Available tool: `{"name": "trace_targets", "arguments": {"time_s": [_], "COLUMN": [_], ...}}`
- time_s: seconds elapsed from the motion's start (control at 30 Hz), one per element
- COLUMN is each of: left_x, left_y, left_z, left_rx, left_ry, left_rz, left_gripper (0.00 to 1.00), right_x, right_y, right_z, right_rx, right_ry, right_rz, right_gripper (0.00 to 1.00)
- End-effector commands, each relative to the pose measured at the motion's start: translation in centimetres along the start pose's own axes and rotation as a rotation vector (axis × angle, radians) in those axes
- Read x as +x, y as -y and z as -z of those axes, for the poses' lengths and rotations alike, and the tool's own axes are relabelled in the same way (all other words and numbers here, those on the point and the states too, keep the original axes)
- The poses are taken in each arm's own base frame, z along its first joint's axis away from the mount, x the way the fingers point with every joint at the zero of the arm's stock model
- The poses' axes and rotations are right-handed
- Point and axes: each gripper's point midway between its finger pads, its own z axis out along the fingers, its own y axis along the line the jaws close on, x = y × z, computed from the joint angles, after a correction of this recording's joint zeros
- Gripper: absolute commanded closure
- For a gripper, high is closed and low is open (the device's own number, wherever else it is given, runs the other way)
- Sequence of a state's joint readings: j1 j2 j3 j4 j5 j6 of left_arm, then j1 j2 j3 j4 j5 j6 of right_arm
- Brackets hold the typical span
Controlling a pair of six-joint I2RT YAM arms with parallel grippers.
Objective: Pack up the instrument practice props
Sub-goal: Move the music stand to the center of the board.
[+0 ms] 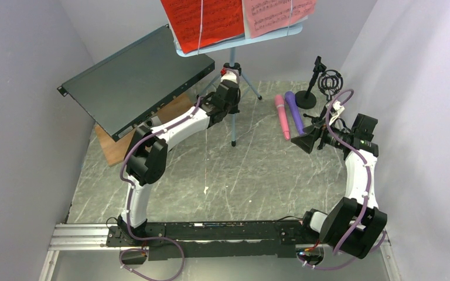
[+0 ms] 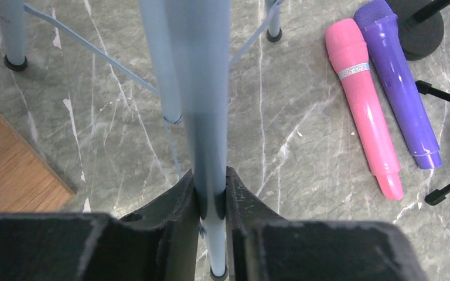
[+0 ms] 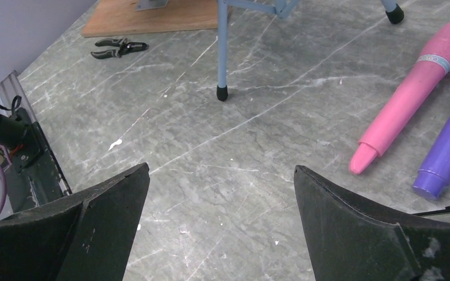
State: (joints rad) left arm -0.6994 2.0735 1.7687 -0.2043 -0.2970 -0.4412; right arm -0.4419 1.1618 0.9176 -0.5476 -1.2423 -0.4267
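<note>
The light-blue music rack (image 1: pixel 234 41) stands at the back on tripod legs and holds a red page (image 1: pixel 202 20) and a pink page (image 1: pixel 278 14); no white page shows. My left gripper (image 1: pixel 229 98) is shut on the rack's front leg (image 2: pixel 208 117), with the leg pinched between the fingertips (image 2: pixel 211 181). The pink microphone (image 1: pixel 282 117) and the purple microphone (image 1: pixel 295 111) lie side by side on the table. Two black mic supports (image 1: pixel 310 88) (image 1: pixel 330 82) stand behind them. My right gripper (image 1: pixel 304 143) is open and empty, just right of and nearer than the microphones (image 3: pixel 410 99).
A large dark flat metal box (image 1: pixel 135 79) leans tilted at the back left over a wooden board (image 1: pixel 114 146). Black pliers (image 3: pixel 119 48) lie near that board. Grey walls close in on the left, back and right. A rail (image 1: pixel 82 234) runs along the near edge.
</note>
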Motion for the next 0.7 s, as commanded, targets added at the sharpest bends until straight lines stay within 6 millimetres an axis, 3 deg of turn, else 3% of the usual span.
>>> {"name": "trace_targets", "arguments": {"time_s": [0.0, 0.27, 0.67], "left_x": [-1.5, -1.5, -1.3], "left_y": [1.1, 2.2, 4.8], "left_z": [0.7, 1.8, 4.7], "left_rx": [0.011, 0.049, 0.149], "left_ry": [0.034, 0.032, 0.031], "left_rz": [0.001, 0.018, 0.054], "left_gripper": [0.81, 0.94, 0.97], "right_x": [-0.5, -0.4, -0.4], "right_y": [-0.3, -0.4, -0.5], "right_z": [-0.2, -0.4, -0.4], "right_rx": [-0.029, -0.032, -0.035], "right_ry": [0.014, 0.011, 0.009], "right_rz": [0.032, 0.034, 0.042], "right_gripper": [0.04, 0.04, 0.04]}}
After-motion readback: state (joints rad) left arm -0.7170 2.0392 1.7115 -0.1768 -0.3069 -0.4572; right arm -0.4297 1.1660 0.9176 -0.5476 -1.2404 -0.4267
